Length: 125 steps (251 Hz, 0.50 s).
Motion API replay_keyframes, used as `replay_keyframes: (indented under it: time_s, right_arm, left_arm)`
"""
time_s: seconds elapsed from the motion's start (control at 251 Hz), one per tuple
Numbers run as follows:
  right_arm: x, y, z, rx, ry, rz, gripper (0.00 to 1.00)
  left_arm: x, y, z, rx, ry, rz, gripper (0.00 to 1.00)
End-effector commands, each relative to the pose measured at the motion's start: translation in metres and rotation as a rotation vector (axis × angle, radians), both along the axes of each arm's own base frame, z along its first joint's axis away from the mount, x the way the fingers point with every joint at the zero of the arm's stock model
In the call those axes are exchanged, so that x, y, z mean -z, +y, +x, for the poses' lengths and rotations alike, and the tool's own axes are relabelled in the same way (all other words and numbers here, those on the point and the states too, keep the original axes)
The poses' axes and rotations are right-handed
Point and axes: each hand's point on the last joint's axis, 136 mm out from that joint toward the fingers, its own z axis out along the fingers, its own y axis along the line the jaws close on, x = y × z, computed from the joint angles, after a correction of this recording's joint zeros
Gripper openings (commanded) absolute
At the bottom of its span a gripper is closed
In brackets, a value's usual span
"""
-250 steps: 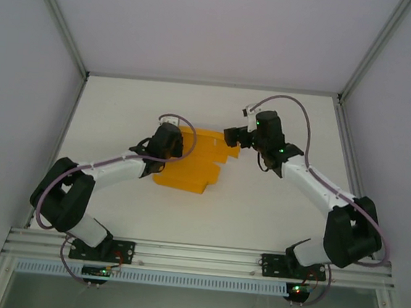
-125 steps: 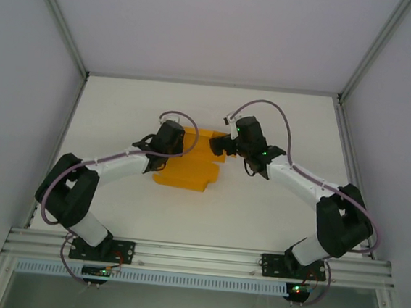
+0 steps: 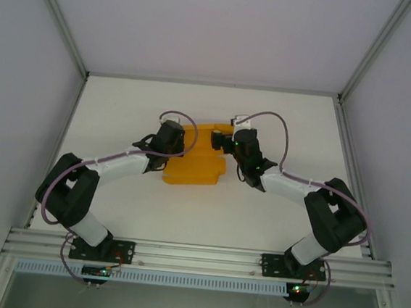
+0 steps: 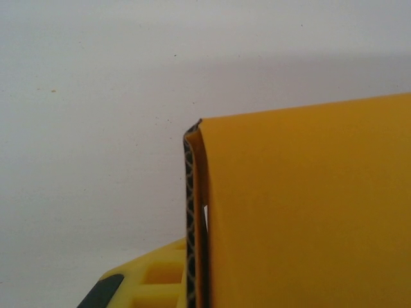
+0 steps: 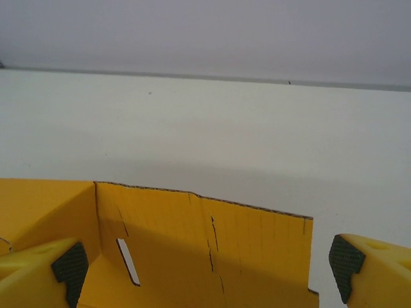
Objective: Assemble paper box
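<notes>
The paper box [image 3: 193, 169] is orange-yellow card lying partly folded mid-table between the two arms. My left gripper [image 3: 181, 138] is at its far left corner, shut on an upright folded panel [image 4: 308, 205]. One yellow finger [image 4: 138, 289] shows left of the card's edge; the other is hidden behind the panel. My right gripper [image 3: 220, 141] is at the box's far right end and stands open. Its fingertips [image 5: 64, 266] straddle a raised card wall [image 5: 212, 250] with a small slot [image 5: 128, 261], without touching it.
The white table [image 3: 282, 118] is enclosed by pale walls with aluminium posts [image 3: 62, 20] at the back corners. A metal rail [image 3: 195, 256] with both arm bases runs along the near edge. Bare table lies behind and to both sides of the box.
My right arm has swung left onto the box's right end. The left gripper has kept its hold.
</notes>
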Motion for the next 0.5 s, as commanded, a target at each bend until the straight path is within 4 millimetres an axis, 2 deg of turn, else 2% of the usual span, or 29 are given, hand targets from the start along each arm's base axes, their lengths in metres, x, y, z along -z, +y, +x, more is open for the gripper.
replay_keyframes:
  time_s: [0.0, 0.064, 0.164, 0.307, 0.415, 0.495]
  right_arm:
    - [-0.029, 0.005, -0.005, -0.012, -0.062, 0.111, 0.99]
    - [-0.024, -0.004, -0.015, -0.003, -0.020, 0.086, 0.99]
    - [-0.004, -0.028, -0.038, 0.034, 0.090, 0.033, 0.99]
    - [0.041, -0.076, -0.081, 0.098, 0.319, -0.042, 0.99]
    - [0.070, -0.093, -0.109, 0.072, 0.465, -0.055, 0.99]
    - [0.082, -0.105, -0.116, 0.107, 0.518, -0.048, 0.99]
  left_arm:
    - [-0.027, -0.025, 0.001, 0.066, -0.057, -0.084, 0.00]
    - [-0.029, -0.023, 0.002, 0.055, -0.064, -0.080, 0.00]
    - [-0.030, -0.018, 0.001, 0.045, -0.073, -0.061, 0.00]
    - [-0.036, -0.016, 0.000, 0.063, -0.097, -0.045, 0.00]
    - [-0.040, -0.018, -0.001, 0.082, -0.105, -0.039, 0.00]
    - [-0.041, -0.020, -0.002, 0.100, -0.106, -0.037, 0.00]
